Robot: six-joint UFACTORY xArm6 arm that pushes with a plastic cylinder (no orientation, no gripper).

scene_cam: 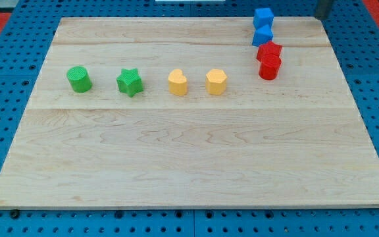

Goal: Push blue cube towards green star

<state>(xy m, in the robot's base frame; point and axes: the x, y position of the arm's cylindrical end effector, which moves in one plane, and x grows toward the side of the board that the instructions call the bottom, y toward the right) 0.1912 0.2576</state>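
Wooden board (189, 158) filled most of the view, sitting on a blue pegboard bench (5, 217).

Dark grey object (324, 7) was cut off at the view's top edge, just past the board's top-right corner. Could be part of the gripper, but I couldn't tell. My tip itself didn't show, so no position relative to the blocks, and no claw state to report: the gripper's jaws couldn't be made out.

Blocks, all in the board's upper half:
- Two blue blocks stacked up the view near the top-right corner, touching. Blue cube (263, 17) at the top edge, second blue block (262, 35) just below it; shape of that one unclear.
- Two red blocks just below the blues, touching each other: upper red block (269, 51), red cylinder (269, 68) under it.
- Row running toward the left edge: yellow hexagon-ish block (216, 81), yellow block (177, 83) with a notched side, green star (129, 82), green cylinder (79, 79) nearest the left edge.

Blue cube was well apart from the green star, with both yellows lying between them.
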